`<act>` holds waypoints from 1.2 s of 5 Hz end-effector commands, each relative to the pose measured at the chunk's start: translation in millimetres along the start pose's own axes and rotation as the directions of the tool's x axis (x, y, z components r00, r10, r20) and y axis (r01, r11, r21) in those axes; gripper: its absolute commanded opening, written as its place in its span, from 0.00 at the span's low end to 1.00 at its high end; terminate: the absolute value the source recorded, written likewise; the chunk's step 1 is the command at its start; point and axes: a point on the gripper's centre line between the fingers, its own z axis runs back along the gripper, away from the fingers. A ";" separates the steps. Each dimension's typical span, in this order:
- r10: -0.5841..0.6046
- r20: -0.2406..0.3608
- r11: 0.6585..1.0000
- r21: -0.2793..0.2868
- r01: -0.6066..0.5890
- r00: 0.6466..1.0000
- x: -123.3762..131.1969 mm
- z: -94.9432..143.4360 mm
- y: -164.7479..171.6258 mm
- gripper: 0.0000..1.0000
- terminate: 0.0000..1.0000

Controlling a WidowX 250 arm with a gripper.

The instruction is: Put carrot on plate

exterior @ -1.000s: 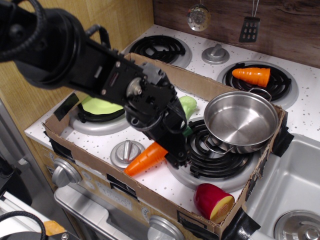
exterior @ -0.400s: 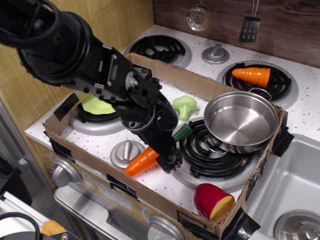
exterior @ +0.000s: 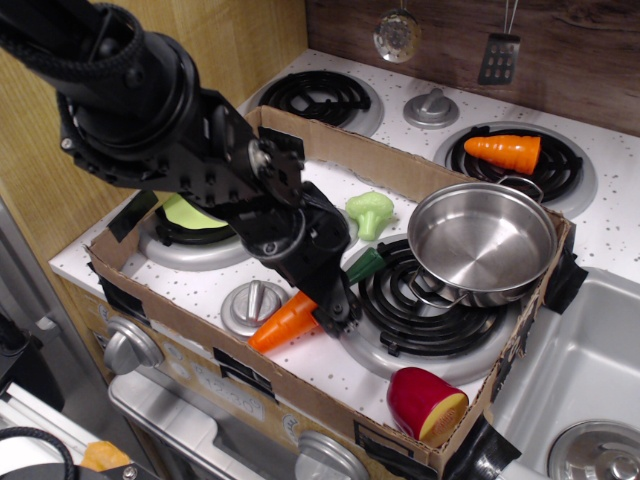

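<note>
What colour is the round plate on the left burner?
Lime green flat round plastic plate, observation.image view, mostly hidden behind the arm.

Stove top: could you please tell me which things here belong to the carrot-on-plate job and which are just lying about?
Job: carrot, plate, gripper.
Lying about: pot, broccoli, stubby carrot, red-and-yellow toy, knob, cardboard box.

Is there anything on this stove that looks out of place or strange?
Yes. The steel pot sits off-centre, overhanging the front right burner toward the cardboard wall. The carrot lies on the stovetop under the claw, not on the plate.
</note>
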 end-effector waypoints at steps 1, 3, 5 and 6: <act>-0.070 -0.048 0.996 0.051 0.072 0.996 17.1 18.2 2.9 0.00 0.00; -0.042 -0.148 0.998 -0.056 0.034 0.988 35.4 33.7 15.6 0.00 0.00; -0.092 -0.132 0.994 -0.065 0.084 0.987 46.8 36.1 57.3 0.00 0.00; -0.109 -0.139 0.993 -0.050 0.103 0.984 35.8 40.1 74.9 0.00 0.00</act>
